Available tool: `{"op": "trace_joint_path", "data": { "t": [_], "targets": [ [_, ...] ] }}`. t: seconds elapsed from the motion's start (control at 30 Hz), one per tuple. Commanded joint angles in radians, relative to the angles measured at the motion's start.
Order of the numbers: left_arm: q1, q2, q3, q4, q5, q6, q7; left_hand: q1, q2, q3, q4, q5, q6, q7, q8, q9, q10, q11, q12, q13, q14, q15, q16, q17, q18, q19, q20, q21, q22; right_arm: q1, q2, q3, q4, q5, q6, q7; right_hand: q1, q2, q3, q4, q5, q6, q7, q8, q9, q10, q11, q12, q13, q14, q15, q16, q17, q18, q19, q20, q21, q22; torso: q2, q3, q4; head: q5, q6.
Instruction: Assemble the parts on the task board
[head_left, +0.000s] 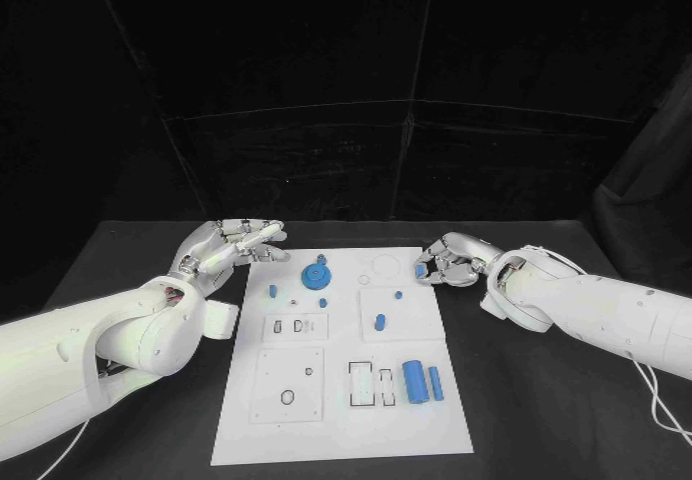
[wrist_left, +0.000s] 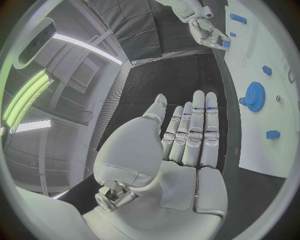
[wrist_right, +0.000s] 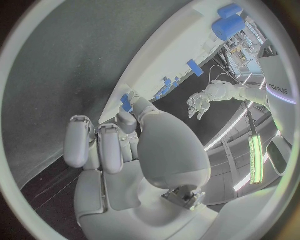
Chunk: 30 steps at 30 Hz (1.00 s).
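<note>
The white task board (head_left: 346, 420) lies in the middle of the black table. On it are a blue gear (head_left: 316, 273) near the far end, a blue oval piece (head_left: 381, 322), and a blue cylinder (head_left: 414, 381) beside a blue bar (head_left: 436, 383). My left hand (head_left: 231, 247) hovers over the board's far left corner with straight fingers, holding nothing; its wrist view shows the palm (wrist_left: 187, 145) bare and the gear (wrist_left: 254, 96) beyond it. My right hand (head_left: 453, 262) is curled at the board's far right edge, pinching a small blue part (head_left: 421, 270), which also shows at the fingertips (wrist_right: 127, 102).
Small blue pegs (head_left: 273, 290) stand near the gear. The board has rectangular recessed plates (head_left: 290, 378) and slots (head_left: 371, 384) toward its near end. Black table (head_left: 548, 420) spreads on both sides of the board, with a dark curtain behind.
</note>
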Motion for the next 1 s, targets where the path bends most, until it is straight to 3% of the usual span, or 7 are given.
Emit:
{"op": "trace_joint_path", "data": {
  "t": [0.03,0.33,0.5,0.53,0.6,0.77,1.0],
  "targets": [
    [0.001,-0.001,0.001,0.002,0.001,0.011,0.0,0.002,0.011,0.001,-0.005,0.005,0.007,0.001,-0.006,-0.001,0.007,0.002,-0.003,-0.001,0.003,0.001,-0.004,0.001,0.013,0.008,0.001,-0.005,-0.001,0.001,0.004,0.0,0.002,-0.012,-0.018,-0.014,-0.004,0.013,0.009,0.001,-0.003,0.012,-0.003,0.005,-0.001,0.01,-0.002,0.008,0.003,0.06,-0.01,0.006,0.053,-0.011,0.008,0.0,0.004,0.002,0.0,0.0,-0.0003,0.001,-0.001],
    [0.001,-0.001,0.001,0.003,0.001,0.015,-0.003,0.002,0.012,0.001,-0.007,0.005,0.007,0.002,-0.007,-0.001,0.007,0.002,-0.004,-0.001,0.003,0.001,-0.005,0.002,0.013,0.008,0.001,-0.006,-0.002,0.001,0.003,0.0,0.011,0.022,-0.07,-0.029,-0.029,0.05,0.046,0.015,0.023,0.034,-0.012,0.006,-0.003,0.027,-0.009,0.026,0.021,0.062,-0.017,0.01,0.059,-0.013,0.014,-0.006,0.008,0.01,-0.001,-0.0007,0.0013,0.0,-0.003],
    [0.001,-0.003,0.001,0.003,0.001,0.016,-0.004,0.003,0.012,0.002,-0.008,0.005,0.006,0.002,-0.008,-0.001,0.007,0.003,-0.005,-0.001,0.003,0.001,-0.006,0.002,0.013,0.008,0.001,-0.006,-0.002,0.001,-0.013,0.001,0.05,0.059,-0.098,-0.043,-0.029,0.063,0.072,0.011,0.025,0.036,-0.013,0.003,-0.005,0.031,-0.011,0.03,0.026,0.063,-0.019,0.012,0.063,-0.013,0.017,-0.009,0.011,0.015,-0.002,-0.0014,0.0008,0.004,-0.002],
    [0.001,-0.004,0.001,0.003,0.001,0.017,-0.004,0.003,0.012,0.002,-0.008,0.005,0.006,0.002,-0.008,-0.001,0.006,0.003,-0.006,-0.001,0.003,0.001,-0.006,0.002,0.013,0.008,0.001,-0.006,-0.002,0.001,-0.017,0.001,0.065,0.066,-0.104,-0.049,-0.029,0.073,0.084,0.011,0.023,0.033,-0.012,0.0,-0.007,0.03,-0.01,0.03,0.027,0.063,-0.019,0.012,0.063,-0.013,0.017,-0.009,0.011,0.015,-0.003,-0.0017,0.0009,0.004,-0.002],
    [0.001,-0.004,0.001,0.004,0.001,0.017,-0.005,0.005,0.013,0.003,-0.01,0.005,0.006,0.002,-0.009,-0.001,0.006,0.003,-0.007,-0.002,0.002,0.001,-0.007,0.003,0.013,0.009,0.001,-0.007,-0.002,0.002,-0.025,0.001,0.094,0.076,-0.111,-0.059,-0.024,0.093,0.123,0.002,-0.029,0.028,-0.01,-0.006,-0.009,0.028,-0.008,0.028,0.027,0.063,-0.018,0.013,0.065,-0.014,0.016,-0.01,0.011,0.015,-0.004,-0.0017,0.0003,0.006,0.0],
    [0.002,-0.006,0.001,0.006,0.001,0.014,-0.007,0.013,0.017,0.01,-0.02,0.005,0.007,0.001,-0.012,-0.001,0.008,0.002,-0.011,-0.002,0.003,0.0,-0.01,0.007,0.013,0.01,0.001,-0.009,-0.004,0.007,-0.031,0.002,0.189,0.083,-0.126,-0.124,-0.051,0.08,0.145,0.002,-0.041,0.023,-0.005,-0.014,-0.01,0.026,-0.004,0.027,0.028,0.063,-0.014,0.013,0.065,-0.014,0.016,-0.006,0.011,0.016,-0.007,-0.0055,0.0042,0.006,0.004],
    [0.003,-0.009,0.001,0.008,0.001,0.007,-0.011,0.016,0.018,0.013,-0.024,0.005,0.007,0.002,-0.014,-0.001,0.009,0.002,-0.013,-0.002,0.003,0.0,-0.011,0.008,0.013,0.01,0.0,-0.009,-0.005,0.022,0.024,0.002,0.263,0.034,-0.134,-0.238,-0.085,0.063,0.151,0.011,-0.058,0.02,-0.003,-0.02,-0.01,0.027,-0.001,0.028,0.03,0.063,-0.012,0.012,0.064,-0.013,0.015,-0.003,0.01,0.014,-0.009,-0.008,0.0089,0.016,0.005]
  ]
}}
